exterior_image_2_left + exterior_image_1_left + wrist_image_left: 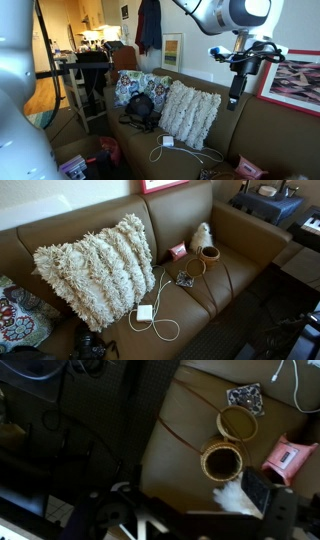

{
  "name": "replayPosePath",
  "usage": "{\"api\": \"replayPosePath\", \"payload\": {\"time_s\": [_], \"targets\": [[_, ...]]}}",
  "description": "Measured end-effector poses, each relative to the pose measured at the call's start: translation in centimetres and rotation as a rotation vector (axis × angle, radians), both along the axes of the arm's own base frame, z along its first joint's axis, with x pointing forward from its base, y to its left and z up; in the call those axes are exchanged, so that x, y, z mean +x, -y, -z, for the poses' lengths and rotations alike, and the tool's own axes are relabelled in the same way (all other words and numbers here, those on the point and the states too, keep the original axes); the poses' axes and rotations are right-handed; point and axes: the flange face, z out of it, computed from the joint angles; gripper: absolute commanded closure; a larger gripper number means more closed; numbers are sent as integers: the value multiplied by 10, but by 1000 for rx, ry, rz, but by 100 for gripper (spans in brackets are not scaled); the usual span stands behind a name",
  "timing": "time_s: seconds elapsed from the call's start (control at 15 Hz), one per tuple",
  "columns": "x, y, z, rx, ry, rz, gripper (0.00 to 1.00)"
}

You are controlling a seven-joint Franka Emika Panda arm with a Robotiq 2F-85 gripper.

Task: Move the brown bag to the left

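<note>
Claw (234, 98) hangs high above the sofa (240, 240) with its jaws apart and nothing between them, well clear of everything on the cushions. Across the seat from left to right, a shaggy pillow (95, 270) leans on the backrest. A white charger cable (160, 305) loops over the seat in front of it. Next comes a small pink box (177, 251), then the brown bag (209, 253), upright near the backrest with its hoop handle (192, 267) lying toward the seat's front edge. A white plush (201, 234) stands just behind the bag. The wrist view looks down into the bag's dark mouth, with box and plush close by. By this layout the task seems not yet begun: the bag is untouched. Descending, gripping it, carrying it left and releasing all remain.
</note>
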Motion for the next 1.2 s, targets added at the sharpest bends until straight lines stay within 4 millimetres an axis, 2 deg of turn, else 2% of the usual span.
{"api": "replayPosePath", "payload": {"time_s": [0.33, 0.6, 0.8, 1.2], "targets": [[17, -10, 6, -87, 271, -99, 0], [12, -6, 14, -75, 311, -88, 0], [3, 16, 14, -73, 295, -41, 0], [-10, 65, -2, -108, 317, 34, 0]]}}
